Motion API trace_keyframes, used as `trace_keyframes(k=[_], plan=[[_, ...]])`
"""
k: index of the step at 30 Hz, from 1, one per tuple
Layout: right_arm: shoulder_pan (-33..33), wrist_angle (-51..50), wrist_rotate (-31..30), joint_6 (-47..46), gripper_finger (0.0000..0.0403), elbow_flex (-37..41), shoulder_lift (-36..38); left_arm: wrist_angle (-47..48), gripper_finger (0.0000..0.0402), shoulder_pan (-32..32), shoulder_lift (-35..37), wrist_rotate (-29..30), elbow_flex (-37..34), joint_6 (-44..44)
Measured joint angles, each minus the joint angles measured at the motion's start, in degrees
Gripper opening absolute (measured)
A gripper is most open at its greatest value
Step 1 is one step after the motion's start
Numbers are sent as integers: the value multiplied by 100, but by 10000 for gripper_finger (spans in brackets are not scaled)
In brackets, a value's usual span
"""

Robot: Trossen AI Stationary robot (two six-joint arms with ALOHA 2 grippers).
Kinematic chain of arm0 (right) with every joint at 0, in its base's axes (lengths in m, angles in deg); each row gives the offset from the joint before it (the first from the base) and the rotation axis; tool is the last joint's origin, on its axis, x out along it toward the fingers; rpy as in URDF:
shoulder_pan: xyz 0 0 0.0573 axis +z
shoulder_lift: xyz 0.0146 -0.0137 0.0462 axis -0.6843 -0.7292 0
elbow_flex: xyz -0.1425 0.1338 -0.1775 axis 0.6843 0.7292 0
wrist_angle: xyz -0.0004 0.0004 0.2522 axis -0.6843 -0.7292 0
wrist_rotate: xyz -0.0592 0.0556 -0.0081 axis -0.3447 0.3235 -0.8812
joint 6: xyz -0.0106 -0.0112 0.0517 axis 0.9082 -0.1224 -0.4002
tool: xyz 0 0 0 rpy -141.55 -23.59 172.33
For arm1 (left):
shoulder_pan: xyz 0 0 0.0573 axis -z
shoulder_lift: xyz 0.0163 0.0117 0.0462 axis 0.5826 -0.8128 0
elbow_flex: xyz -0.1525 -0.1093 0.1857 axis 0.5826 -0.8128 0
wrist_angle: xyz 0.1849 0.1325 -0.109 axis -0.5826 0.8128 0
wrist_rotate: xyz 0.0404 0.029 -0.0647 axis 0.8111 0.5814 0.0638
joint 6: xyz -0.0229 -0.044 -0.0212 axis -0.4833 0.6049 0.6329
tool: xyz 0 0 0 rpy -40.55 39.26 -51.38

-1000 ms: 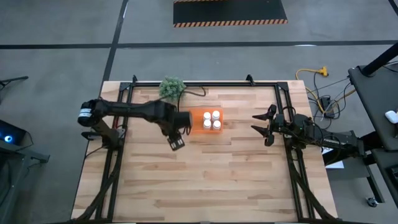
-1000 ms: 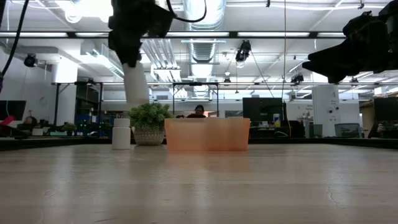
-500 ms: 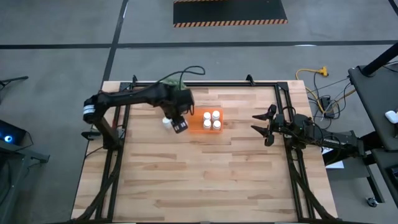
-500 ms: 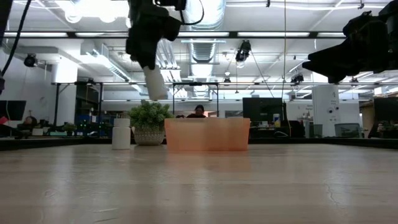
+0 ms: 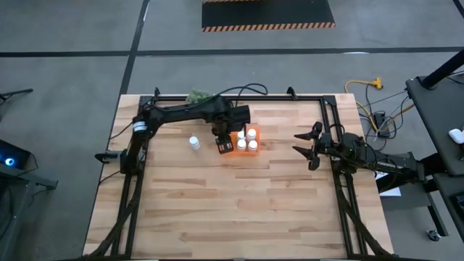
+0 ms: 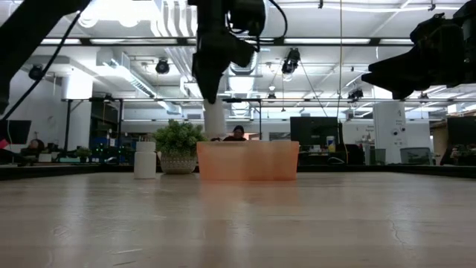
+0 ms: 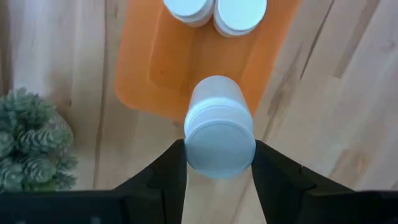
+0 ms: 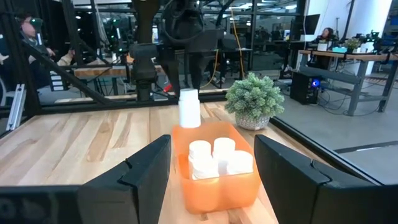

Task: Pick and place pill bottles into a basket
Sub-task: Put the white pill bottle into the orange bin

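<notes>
1. Since a second ago I see the left gripper has carried its bottle from the bench's left-middle across to the basket, passing the lone bottle on the way.
2. The left gripper is clamped on that bottle, one finger on each side of its cap end, and holds it above the basket's left end, clear of the floor of the basket.
3. In the low view the held bottle hangs upright just over the basket's rim.
4. Four bottles already stand in the basket, bunched in its right half; the left half shows bare orange.
5. One more bottle stands upright on the bench, left of the basket and well apart from it.
6. A small green plant sits near the bench's far edge, behind the left arm.
7. The right gripper waits at the right side of the bench, its fingers partly open and holding nothing.
</notes>
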Motion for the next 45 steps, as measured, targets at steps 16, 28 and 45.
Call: trace_keyframes(k=[16,28,45], plan=[[0,0,-2,0,219,0,2,-383,139,25,-178,285,-217,-80],[0,0,-2,0,219,0,-2,-962,139,49,-218,86,-895,-68],[0,0,-2,0,219,2,-13,-1119,139,49,-215,103,-1068,196]])
